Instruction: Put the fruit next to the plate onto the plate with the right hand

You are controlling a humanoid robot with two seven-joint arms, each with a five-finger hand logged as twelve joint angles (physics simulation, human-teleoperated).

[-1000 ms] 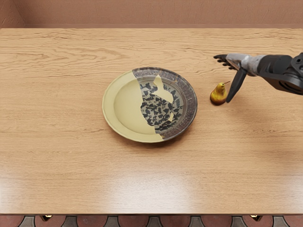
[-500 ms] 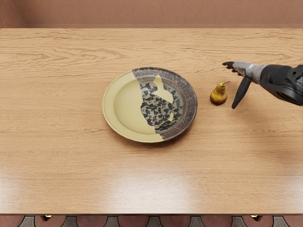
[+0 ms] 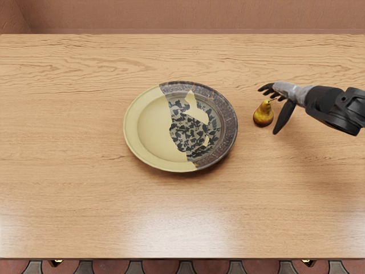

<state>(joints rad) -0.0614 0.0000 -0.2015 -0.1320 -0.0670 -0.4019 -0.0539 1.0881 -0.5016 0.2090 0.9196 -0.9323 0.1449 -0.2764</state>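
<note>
The right hand has slid back left — fingers spread, empty, now fanned just above the pear. The grasp looks imminent. The pear stands right of centre on the table, just beside the plate. Thumb contact is unclear — the arm is cut off at the right edge.

Right robot hand spread just beside pear, w/ plate nearby.

We take this for a simulated home dining spot: a broad wooden table with a patterned plate, a plain brownish wall at 12 o'clock, tiled floor at 6 o'clock.
</note>
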